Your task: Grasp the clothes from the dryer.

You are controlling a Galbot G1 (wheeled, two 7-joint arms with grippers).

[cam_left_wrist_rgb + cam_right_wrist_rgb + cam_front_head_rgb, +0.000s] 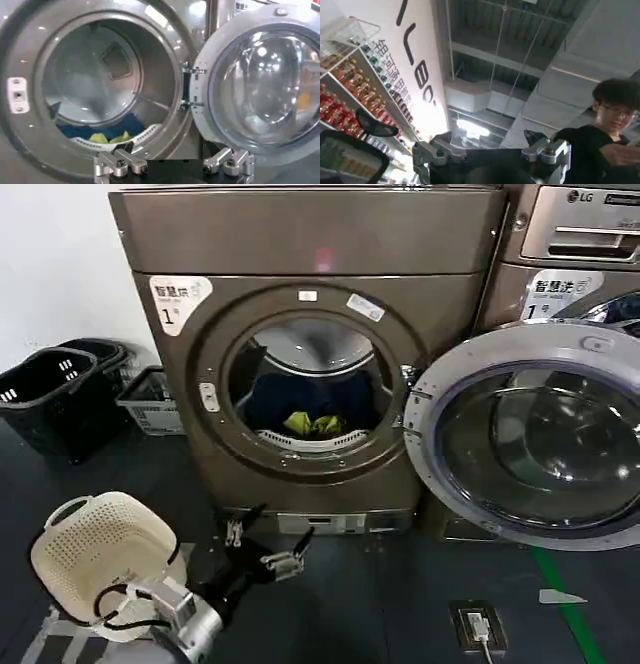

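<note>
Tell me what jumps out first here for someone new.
The big bronze dryer with its round door swung open to the right, and the lime clothes lying at the bottom of the drum on something dark blue. In front, the left gripper hangs open well off the floor, beside a cream basket.

dryer (300, 354) label "1", neighbouring machine (580, 244) "LG"

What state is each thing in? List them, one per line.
dryer: red reflection on its front, drum holding laundry
dryer door: swung fully open to the right
clothes: lying loose at the drum's front, ungrasped
left pincer: open, empty, in front of the dryer
right pincer: open, empty, pointing up at the ceiling
cream basket: tilted, on the floor
</note>
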